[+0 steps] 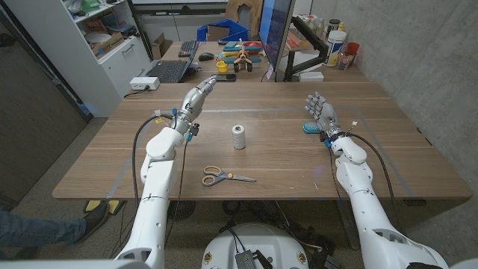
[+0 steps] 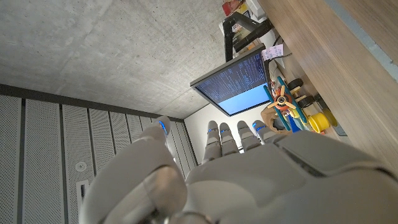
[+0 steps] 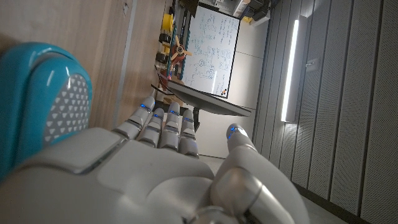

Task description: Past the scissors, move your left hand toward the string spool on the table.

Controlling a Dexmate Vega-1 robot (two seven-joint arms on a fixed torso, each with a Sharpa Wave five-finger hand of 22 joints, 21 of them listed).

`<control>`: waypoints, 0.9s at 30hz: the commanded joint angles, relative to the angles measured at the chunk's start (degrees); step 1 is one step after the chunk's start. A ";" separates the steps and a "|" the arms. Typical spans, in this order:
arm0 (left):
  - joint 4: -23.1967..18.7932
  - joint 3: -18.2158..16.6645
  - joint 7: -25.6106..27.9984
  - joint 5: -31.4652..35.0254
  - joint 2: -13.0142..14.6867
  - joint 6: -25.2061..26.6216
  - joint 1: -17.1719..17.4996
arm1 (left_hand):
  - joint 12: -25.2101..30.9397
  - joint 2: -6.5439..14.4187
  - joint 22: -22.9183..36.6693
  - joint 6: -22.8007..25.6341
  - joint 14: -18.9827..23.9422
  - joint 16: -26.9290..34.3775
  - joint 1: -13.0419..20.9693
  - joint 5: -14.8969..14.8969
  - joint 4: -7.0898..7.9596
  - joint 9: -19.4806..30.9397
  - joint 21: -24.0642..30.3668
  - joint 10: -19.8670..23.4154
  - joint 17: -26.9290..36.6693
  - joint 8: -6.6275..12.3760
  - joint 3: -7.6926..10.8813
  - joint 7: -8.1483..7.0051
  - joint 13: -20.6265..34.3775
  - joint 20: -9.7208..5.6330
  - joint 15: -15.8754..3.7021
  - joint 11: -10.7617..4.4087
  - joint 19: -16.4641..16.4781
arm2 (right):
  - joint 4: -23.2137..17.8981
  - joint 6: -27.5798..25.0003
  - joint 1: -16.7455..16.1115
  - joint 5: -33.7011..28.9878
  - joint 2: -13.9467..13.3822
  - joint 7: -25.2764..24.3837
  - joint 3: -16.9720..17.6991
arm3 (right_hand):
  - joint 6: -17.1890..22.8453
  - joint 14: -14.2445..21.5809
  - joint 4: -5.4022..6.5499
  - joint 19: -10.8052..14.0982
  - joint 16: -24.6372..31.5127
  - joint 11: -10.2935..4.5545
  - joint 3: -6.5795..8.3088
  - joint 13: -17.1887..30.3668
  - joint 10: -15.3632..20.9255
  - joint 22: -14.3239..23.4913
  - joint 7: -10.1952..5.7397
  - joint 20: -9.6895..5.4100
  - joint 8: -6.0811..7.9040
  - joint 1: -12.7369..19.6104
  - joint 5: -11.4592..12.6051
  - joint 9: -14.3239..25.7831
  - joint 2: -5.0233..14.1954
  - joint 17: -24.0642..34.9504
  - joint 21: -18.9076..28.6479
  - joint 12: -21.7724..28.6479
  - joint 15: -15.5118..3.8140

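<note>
A: Status of the left hand [image 1: 200, 92]?

B: Raised above the table [image 1: 134, 161] on its left half, fingers straight and together, reaching toward the far edge, holding nothing. The left wrist view confirms it: fingers [image 2: 231, 138] extended, nothing between them and the thumb.

A: And the spool?

B: The string spool [image 1: 239, 137] stands upright near the middle of the table, to the right of the left hand and nearer the robot than its fingertips. The scissors [image 1: 221, 177] lie flat, closer to the robot, well apart from the spool. The forearm is already beyond them.

A: Risks from here?

B: 3, in my judgement. 1: the spool is narrow and upright, so a sideways sweep from the hand could tip it and let it roll. 2: the hand points away from the spool; swinging it round may drop the forearm, and the cable [image 1: 139, 134] looping off the wrist could drag over the scissors. 3: overshoot, since the task only asks for an approach, not contact.

A: Right hand?

B: The right hand [image 1: 320, 110] is up at the table's right side, fingers spread, empty. A teal object [image 1: 311, 128] lies just beside it; I cannot tell whether they touch. It is well apart from the spool, so no interference is expected.
</note>
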 commanded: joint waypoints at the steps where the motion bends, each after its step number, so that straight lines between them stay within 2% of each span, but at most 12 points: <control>1: -2.75 0.97 1.48 3.57 0.79 -0.10 1.49 | 0.17 -0.10 0.19 0.54 0.39 0.05 1.05 -0.26 -0.63 0.16 -0.05 0.58 0.20 0.04 0.29 0.10 0.15 0.19 -0.03 0.26 0.37 | 0.70 0.56 0.61 0.17 0.27 0.02 -0.06 | 0.38 0.78 -0.10 0.52 -0.08 -0.07 -0.05 0.28 0.60 0.14 -0.05 0.02 0.00 -0.13 0.24 0.21 0.18 0.24 -0.21 0.18 -0.07; 11: -5.40 2.21 1.58 6.61 2.03 0.15 2.76 | -0.14 -0.04 0.30 0.29 -0.03 -0.18 2.10 -0.86 -1.41 0.17 -0.75 -0.04 0.23 -0.21 0.52 -0.06 0.16 0.74 0.09 0.03 -0.37 | 1.03 0.83 0.84 0.25 0.33 0.16 -0.08 | 0.39 0.84 -0.10 0.61 -0.11 -0.08 -0.06 0.28 0.64 0.15 -0.05 0.07 -0.02 -0.19 0.25 0.22 0.19 0.23 -0.40 0.16 -0.16; 27: -7.97 3.61 1.70 9.53 3.21 -0.66 4.07 | -0.22 -0.03 0.37 0.21 -0.16 -0.22 2.69 -1.31 -1.86 0.19 -1.20 -0.23 0.27 -0.33 0.60 -0.17 0.17 1.01 -0.03 -0.06 -0.76 | 0.77 0.98 0.81 0.61 0.38 0.12 0.27 | 0.44 1.06 -0.10 0.71 -0.10 -0.25 -0.10 0.29 0.78 0.16 -0.09 0.12 -0.04 -0.30 0.27 0.22 0.17 0.22 -0.72 0.17 -0.15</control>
